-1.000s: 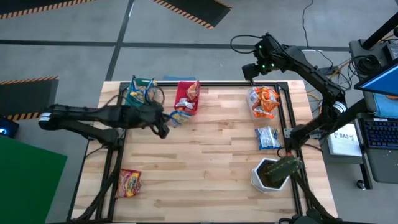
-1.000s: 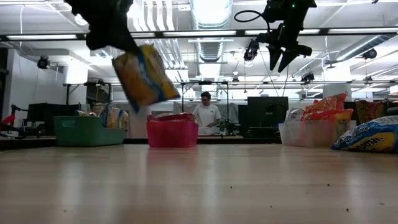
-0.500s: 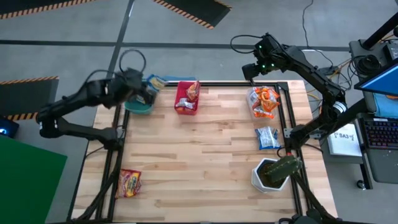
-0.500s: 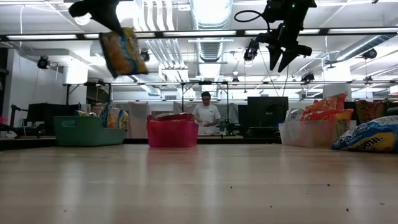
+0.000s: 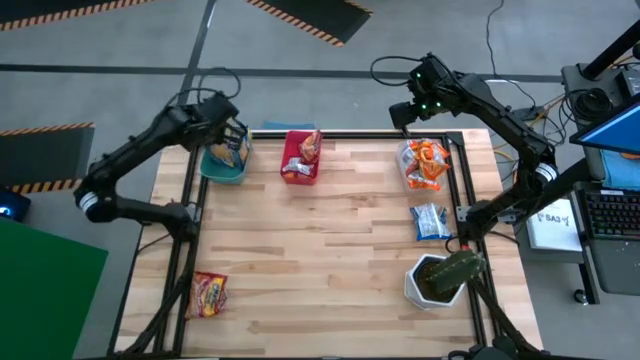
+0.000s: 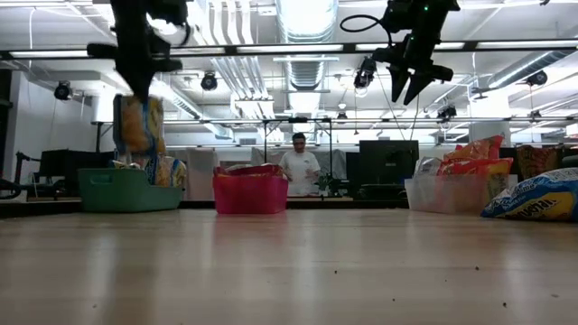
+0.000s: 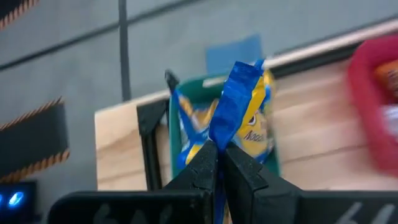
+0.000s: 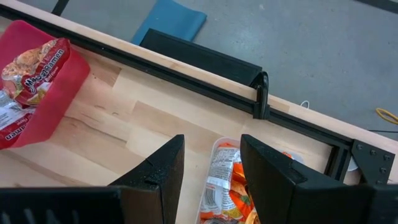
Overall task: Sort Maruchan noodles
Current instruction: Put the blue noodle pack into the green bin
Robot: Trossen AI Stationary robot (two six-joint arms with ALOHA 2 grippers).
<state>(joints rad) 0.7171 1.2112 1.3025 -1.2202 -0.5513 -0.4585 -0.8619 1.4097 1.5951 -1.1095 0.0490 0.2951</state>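
Left claw [image 7: 216,158] is what you steer by: it is clenched on the top seam of a yellow-and-blue Maruchan packet [image 7: 244,106], which hangs below it, long axis straight down. Your left wrist view shows the teal bin [image 5: 222,170] directly beneath that packet, with other yellow-and-blue packets [image 7: 188,130] already lying inside. From the low camera, the hanging packet's lower edge sits just above the bin's rim, so I judge your coming move to be a release, possibly after a small descent; the packet is thick and keeps its blocky shape, but expect it to tip sideways as it lands rather than stand.

Farther along the back edge of the tabletop [image 5: 330,260], your pink bin [image 5: 298,165] holds red packets [image 8: 34,59]. Beyond that, the right claw [image 8: 211,171] waits high over the far right corner, fingers parted and grasping nothing, with a clear tub of orange packets [image 5: 424,163] below it. A silver-and-blue packet [image 5: 430,221] lies loose near the right edge, nearer the right arm. One red packet [image 5: 208,294] lies loose at the front left corner, nearer the left arm. A potted plant [image 5: 440,277] stands at the front right.
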